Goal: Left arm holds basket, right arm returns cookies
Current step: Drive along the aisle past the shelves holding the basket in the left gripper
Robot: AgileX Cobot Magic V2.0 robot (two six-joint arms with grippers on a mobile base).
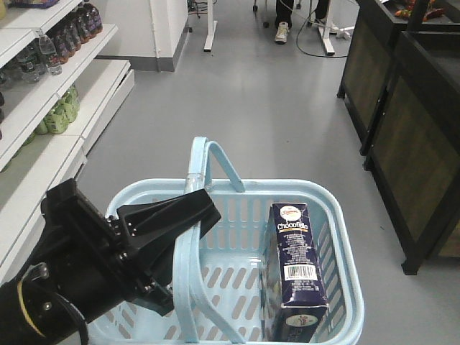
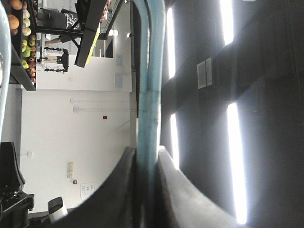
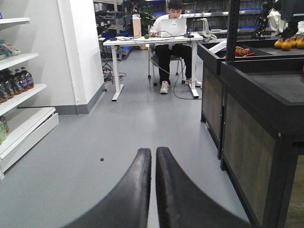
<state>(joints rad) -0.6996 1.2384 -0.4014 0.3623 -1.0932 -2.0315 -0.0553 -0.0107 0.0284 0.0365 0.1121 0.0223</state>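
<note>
One light blue plastic shopping basket (image 1: 287, 187) with slotted sides sits nearest the front camera. It holds a single item: a long dark navy cardboard cookie box (image 1: 296, 266) marked "Chocofello", lying flat against the basket's right wall with its barcode facing up-camera.

The black wedge-shaped left gripper (image 1: 205, 212) is clamped on the basket's pale blue hoop handle (image 1: 185, 280). The left wrist view shows that handle bar pinched between the two dark fingers (image 2: 123, 190).

The black right gripper (image 3: 153, 154) has its curved fingers pressed nearly together with nothing between them. It hangs over the floor, pointing down the aisle, away from the cookie box.

The smooth grey floor (image 1: 273, 100) runs between white shelves (image 1: 43, 93) on the left and dark wood-panelled display stands (image 1: 417, 158) on the right. The shelves carry dark drink bottles (image 1: 72, 32) above and green bottles (image 1: 61, 115) below. Yellow fruit (image 3: 285, 43) lies on top of a stand.

At the far end is a white desk (image 3: 156, 40), where a seated person in a white top and black (image 3: 173, 28) trousers works at a laptop.
</note>
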